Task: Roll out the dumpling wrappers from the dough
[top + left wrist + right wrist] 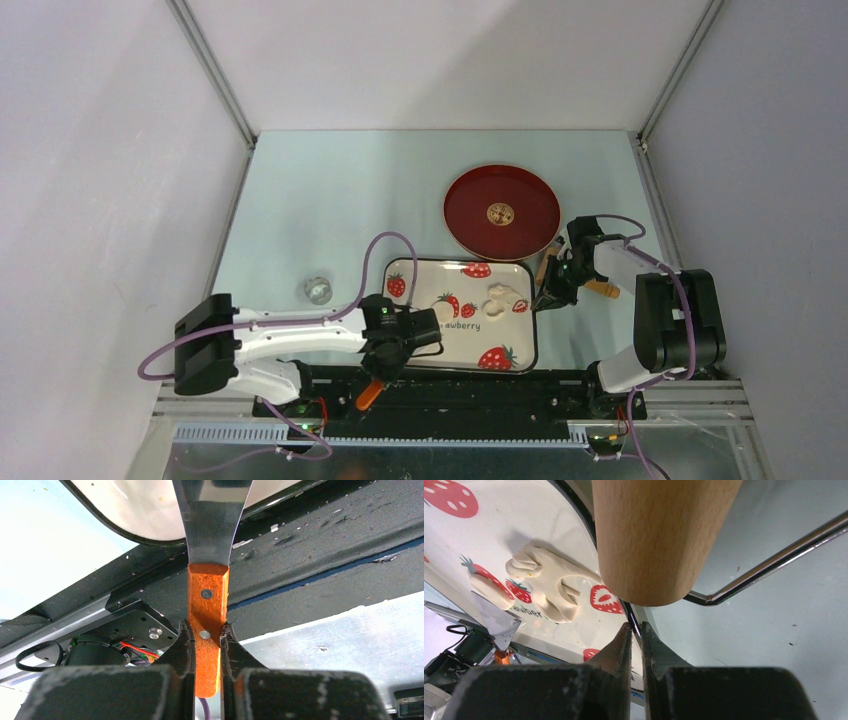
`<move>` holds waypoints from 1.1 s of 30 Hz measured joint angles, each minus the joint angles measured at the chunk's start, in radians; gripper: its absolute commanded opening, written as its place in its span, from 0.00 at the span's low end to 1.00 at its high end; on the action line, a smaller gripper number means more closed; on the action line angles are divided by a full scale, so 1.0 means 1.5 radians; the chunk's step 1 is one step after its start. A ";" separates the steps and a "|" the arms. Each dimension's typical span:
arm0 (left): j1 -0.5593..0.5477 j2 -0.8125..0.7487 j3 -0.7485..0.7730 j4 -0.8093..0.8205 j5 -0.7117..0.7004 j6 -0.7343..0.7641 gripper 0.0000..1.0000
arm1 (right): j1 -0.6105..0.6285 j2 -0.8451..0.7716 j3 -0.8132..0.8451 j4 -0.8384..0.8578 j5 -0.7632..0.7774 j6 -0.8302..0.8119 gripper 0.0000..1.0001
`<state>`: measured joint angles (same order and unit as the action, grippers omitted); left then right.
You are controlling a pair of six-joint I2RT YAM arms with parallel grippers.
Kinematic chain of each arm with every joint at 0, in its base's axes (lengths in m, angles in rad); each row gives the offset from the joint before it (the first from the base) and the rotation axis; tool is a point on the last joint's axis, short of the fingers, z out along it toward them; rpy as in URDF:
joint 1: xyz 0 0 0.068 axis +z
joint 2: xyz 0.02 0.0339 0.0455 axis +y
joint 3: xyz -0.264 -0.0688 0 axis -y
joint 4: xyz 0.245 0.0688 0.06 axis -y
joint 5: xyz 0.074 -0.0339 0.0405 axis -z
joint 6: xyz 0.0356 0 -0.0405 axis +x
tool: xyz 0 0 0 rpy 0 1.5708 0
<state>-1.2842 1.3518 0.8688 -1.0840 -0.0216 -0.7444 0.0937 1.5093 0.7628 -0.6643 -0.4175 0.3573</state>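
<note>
Dough (549,582): unrolled lump on strawberry plate (515,332), right of its centre. No wrappers made yet; all rolling remains.
Left gripper (206,636): clamped on scraper (207,600) at plate's near edge.
Right gripper (635,628): jaws nearly together, seemingly gripping plate's rim, beside roller (664,535) at plate's right edge.

One each: red round tray (470,200), strawberry-patterned rectangular plate (425,272), cream-white dough lump (503,298), tan wooden roller (664,535), orange-handled steel scraper (208,610), small shiny ring (318,289).
</note>
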 measured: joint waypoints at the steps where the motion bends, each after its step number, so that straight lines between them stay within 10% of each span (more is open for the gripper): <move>1: 0.000 0.000 0.000 0.000 0.000 0.000 0.00 | 0.000 0.000 0.000 0.000 0.000 0.000 0.04; 33: 0.044 0.047 0.024 0.012 0.005 0.042 0.00 | 0.000 0.001 0.000 0.001 -0.004 -0.002 0.02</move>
<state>-1.2186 1.4227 0.9054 -1.0653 -0.0143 -0.6807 0.0940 1.5105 0.7628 -0.6632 -0.4232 0.3538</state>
